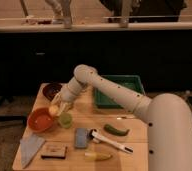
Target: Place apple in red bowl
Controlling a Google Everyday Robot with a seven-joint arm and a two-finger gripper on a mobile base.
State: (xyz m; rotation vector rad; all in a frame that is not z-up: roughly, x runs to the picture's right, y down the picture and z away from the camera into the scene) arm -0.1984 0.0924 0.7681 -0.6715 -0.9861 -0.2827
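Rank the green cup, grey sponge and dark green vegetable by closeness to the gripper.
The gripper, shut on the apple, hangs by the red bowl.
1. green cup, right beside it.
2. grey sponge, toward the front edge.
3. dark green vegetable, far across the table.

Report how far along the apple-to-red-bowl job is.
Done: the gripper is shut on the apple. In hand: the apple hangs at the rim of the red bowl, beside the green cup. Left: move it over the bowl and release; the bowl looks empty.
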